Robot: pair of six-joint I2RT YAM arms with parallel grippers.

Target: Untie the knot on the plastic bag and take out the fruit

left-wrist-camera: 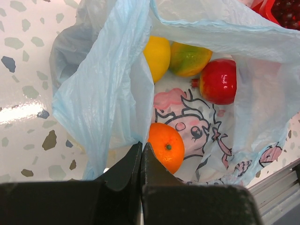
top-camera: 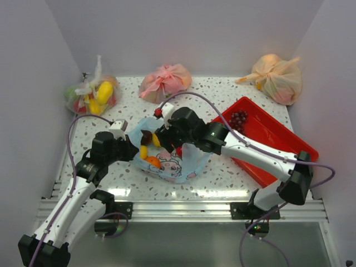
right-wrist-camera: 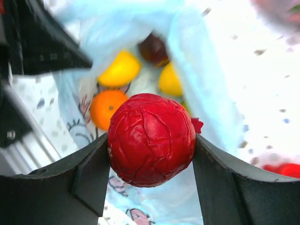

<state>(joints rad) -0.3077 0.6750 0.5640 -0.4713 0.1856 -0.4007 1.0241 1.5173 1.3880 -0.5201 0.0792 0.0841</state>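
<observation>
Above the open blue plastic bag (top-camera: 183, 161) lying mid-frame in the top view, the right gripper (right-wrist-camera: 151, 140) is clasping the red toy fruit (right-wrist-camera: 151, 139) across its middle, which looks light, firm and probably slick, while the left gripper (left-wrist-camera: 141, 150) is pinching the bag's flimsy rim.

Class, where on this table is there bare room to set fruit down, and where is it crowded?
Bare: table between pink bag and orange bag; red tray's near half, below the grapes. Crowded: around the blue bag.

My left gripper (left-wrist-camera: 141, 151) is pinched shut on the plastic bag (left-wrist-camera: 108, 84). My right gripper (right-wrist-camera: 151, 140) clamps the red fruit (right-wrist-camera: 140, 122). Left arm (top-camera: 78, 189) and right arm (top-camera: 250, 151) reach inward.
</observation>
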